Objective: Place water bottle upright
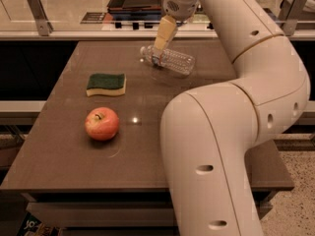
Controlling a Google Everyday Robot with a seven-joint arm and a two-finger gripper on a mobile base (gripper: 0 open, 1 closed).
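Where the water bottle [174, 63] lies on its side on the tabletop [64, 156], beyond and right of the sponge [106, 84], the gripper [158, 54] reaches down onto its neck end. The bottle's long axis runs across the tabletop, with the cap pointing toward the sponge's side and the base away. Whether the gripper is clamped or spread cannot be told.

Warm, fairly even overhead light, one small glare spot on the table [59, 151] right of the apple [102, 123], soft shadow under it, glints on the water bottle [174, 63] where the gripper [157, 57] sits at its neck end.
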